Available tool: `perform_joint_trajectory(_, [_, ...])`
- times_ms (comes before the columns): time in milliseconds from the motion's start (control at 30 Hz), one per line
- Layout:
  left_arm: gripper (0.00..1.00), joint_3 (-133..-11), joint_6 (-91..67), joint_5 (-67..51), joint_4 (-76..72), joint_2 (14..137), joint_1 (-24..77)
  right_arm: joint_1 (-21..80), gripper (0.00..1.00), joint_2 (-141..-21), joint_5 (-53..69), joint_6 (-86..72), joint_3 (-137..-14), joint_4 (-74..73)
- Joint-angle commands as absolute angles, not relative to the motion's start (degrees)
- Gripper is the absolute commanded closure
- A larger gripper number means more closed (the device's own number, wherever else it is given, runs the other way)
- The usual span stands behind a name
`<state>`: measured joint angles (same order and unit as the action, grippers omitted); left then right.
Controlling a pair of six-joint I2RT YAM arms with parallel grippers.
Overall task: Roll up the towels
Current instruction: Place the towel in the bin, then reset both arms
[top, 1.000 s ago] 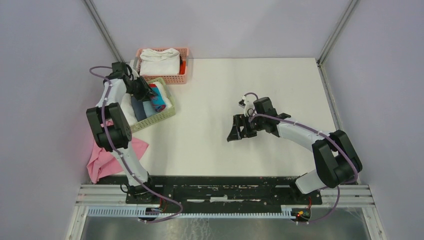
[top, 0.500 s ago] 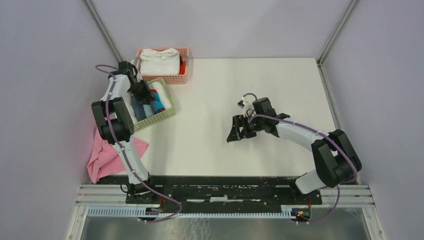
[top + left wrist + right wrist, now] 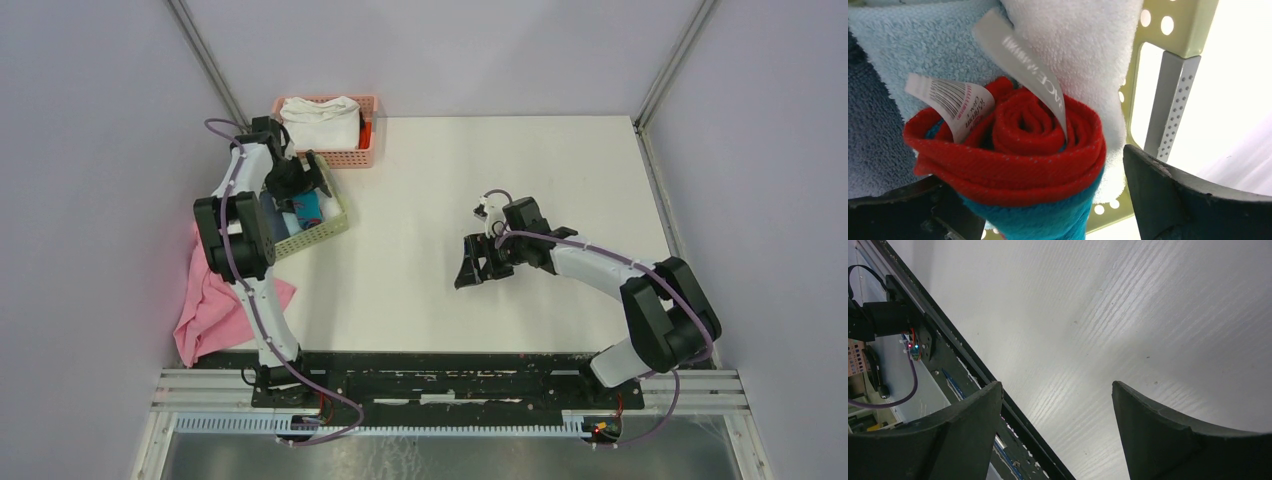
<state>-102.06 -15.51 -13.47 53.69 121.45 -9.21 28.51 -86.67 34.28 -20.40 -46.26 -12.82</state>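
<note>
Left wrist cam first: the left gripper [image 3: 1030, 175] has its jaws spread wide either side of the red towel [image 3: 1008, 150], teal showing on its underside. The right-hand finger stands clear of it, so I'd call that open, not pinching. The towel is rolled tight, end-on to the lens with its barcode tag [image 3: 948, 102] sticking out. It's wedged against a white towel [image 3: 1073, 50] and a light blue towel [image 3: 923, 50] inside the pale green basket [image 3: 1173, 75]. My guess is that packing them side by side keeps the rolls from springing open.

Top external view adds what that cam can't. The green basket sits at the table's [image 3: 500, 180] left side, just beside a pink basket [image 3: 368, 157]. That one holds a folded white towel [image 3: 320, 122], not yet rolled by the look of it. A plain pink cloth [image 3: 215, 310] lies near the left arm's base. The right gripper [image 3: 475, 268] hangs mid-table, well apart from all that. Its own wrist cam shows the jaws wide, with only bare table between them. Only the left wrist cam shows the roll's spiral, though; from above it's a red-and-teal speck.
</note>
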Motion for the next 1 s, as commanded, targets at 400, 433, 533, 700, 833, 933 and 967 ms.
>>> perform_joint_trajectory(400, [0.01, -101.6, -14.53, -7.7, 54.15, 106.57, -8.42, 28.91, 0.13, -77.81, 23.69, -17.23, -52.91, -22.87])
perform_joint_trajectory(433, [0.01, -100.54, -14.58, -6.82, 54.14, 104.9, -8.08, 28.84, 0.13, -76.93, 21.84, -16.85, -53.58, -24.16])
perform_joint_trajectory(533, [0.01, -95.86, -15.06, -4.39, 52.41, 97.72, -7.08, 28.89, 0.13, -73.04, 13.77, -15.84, -55.4, -28.94])
perform_joint_trajectory(700, [0.01, -82.55, -16.19, -1.86, 44.49, 80.62, -6.59, 28.78, 0.12, -64.96, 1.24, -15.01, -57.46, -33.21])
perform_joint_trajectory(833, [0.01, -71.85, -17.24, -1.73, 35.96, 61.9, -6.27, 28.83, 0.1, -57.25, -10.19, -15.18, -57.97, -34.9])
perform_joint_trajectory(933, [0.01, -68.89, -16.88, 2.93, 35.23, 53.44, -3.24, 28.8, 0.05, -51.6, -17.23, -13.85, -58.27, -36.44])
perform_joint_trajectory(967, [0.01, -68.88, -16.41, 5.74, 36.11, 52.19, -1.04, 28.83, 0.04, -49.71, -18.37, -12.96, -58.17, -36.54])
